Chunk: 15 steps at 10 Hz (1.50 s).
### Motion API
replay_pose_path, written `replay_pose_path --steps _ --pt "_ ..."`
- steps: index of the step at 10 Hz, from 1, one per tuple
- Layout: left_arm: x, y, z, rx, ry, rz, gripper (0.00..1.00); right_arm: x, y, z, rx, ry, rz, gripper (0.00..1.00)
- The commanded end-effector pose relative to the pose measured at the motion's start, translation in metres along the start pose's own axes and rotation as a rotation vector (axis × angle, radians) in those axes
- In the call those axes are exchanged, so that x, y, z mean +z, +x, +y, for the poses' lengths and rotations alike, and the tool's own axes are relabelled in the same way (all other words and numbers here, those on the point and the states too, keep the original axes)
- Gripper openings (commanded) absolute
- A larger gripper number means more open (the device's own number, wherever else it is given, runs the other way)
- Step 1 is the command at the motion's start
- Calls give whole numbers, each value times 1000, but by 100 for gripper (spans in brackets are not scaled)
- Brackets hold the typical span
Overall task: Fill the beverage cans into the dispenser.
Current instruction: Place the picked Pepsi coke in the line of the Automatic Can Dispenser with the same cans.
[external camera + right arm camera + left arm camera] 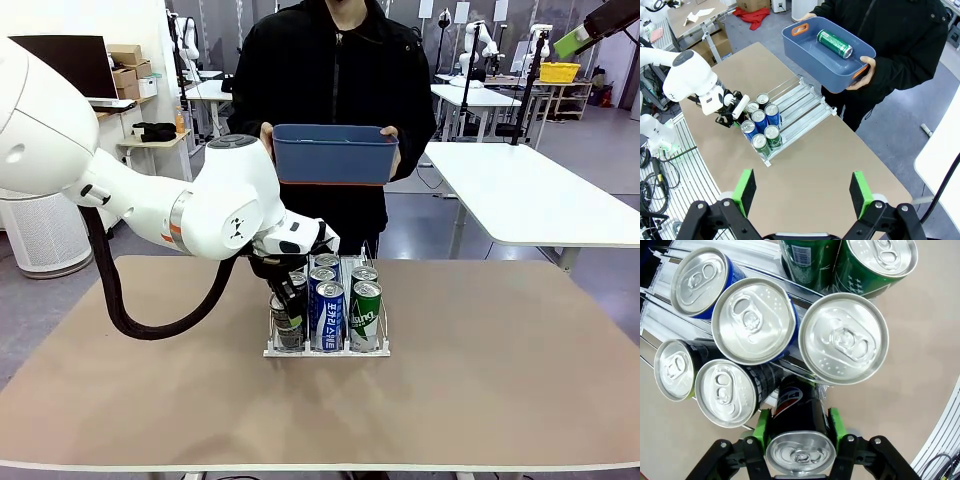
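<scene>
Tan tabletop (500, 380) stretches across a bright lab room, with a person standing at its far edge. The left gripper (799, 427) is closed on a black can (799, 405), its green pads pressed flat on opposite sides of the wall just under the silver top. The can stands upright between them, in the front slot of the dispenser (805, 102) lane directly below the wrist. Two more black cans (725, 392) sit in that lane just beyond the fingertips. One lane over from the gripper stand three blue cans (754, 320), and in the lane farthest from it, two green cans (875, 255).

That makes three black, three blue and two green in the rack. A third green can (834, 44) lies on its side in the blue bin (335, 160) that the person holds up, well beyond and above the left gripper. The right gripper (802, 192) hangs high over the table, jaws spread wide and empty, with the rack well ahead of its fingers.

These cans likely handle as stiff but thin-skinned. The painted wall looks smooth and slick, and too hard a squeeze would probably dent it. Whether they are full can't be told, so their weight is a guess. Slim and tall, they would tip readily and roll once down. The best hold is across the round wall, mid to upper body, with the pads opposed and clear of the neighbouring cans.
</scene>
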State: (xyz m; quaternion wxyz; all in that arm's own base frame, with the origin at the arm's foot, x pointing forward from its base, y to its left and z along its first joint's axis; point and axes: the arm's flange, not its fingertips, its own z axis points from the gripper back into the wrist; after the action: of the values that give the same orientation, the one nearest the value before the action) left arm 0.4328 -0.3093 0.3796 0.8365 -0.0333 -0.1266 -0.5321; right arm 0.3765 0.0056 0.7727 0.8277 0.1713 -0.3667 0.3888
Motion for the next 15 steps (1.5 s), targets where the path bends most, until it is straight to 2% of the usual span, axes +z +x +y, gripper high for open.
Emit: replay_pose_path --steps 1,3,4,5,6,7,8,9,10,13,14,15 --pt "-4 4 6 2 6 18 58 -1 -1 0 -1 4 1 100" --pt "-11 7 7 12 7 23 58 -1 -1 0 -1 4 1 100" --pt "-15 6 8 12 -3 35 62 -1 -1 0 -1 4 1 100" --pt "-15 4 9 6 2 38 77 -1 -1 0 -1 4 1 100" --pt "-8 4 8 18 29 37 81 -1 -1 0 -1 4 1 100" --pt "4 5 2 28 74 36 96 -1 -1 0 -1 4 1 100" --pt "18 5 -4 28 111 29 100 -1 -1 0 -1 4 1 100" --pt "30 5 -8 28 132 18 89 -1 -1 0 -1 4 1 100" --pt "41 6 -13 23 155 4 100 -1 -1 0 -1 4 1 100" --pt "54 5 -31 22 159 -34 100 -1 -1 0 -1 4 1 100" --pt "57 16 -16 14 142 -26 100 -1 -1 0 -1 4 1 100" --pt "57 16 -16 14 142 -26 100 -1 -1 0 -1 4 1 100"
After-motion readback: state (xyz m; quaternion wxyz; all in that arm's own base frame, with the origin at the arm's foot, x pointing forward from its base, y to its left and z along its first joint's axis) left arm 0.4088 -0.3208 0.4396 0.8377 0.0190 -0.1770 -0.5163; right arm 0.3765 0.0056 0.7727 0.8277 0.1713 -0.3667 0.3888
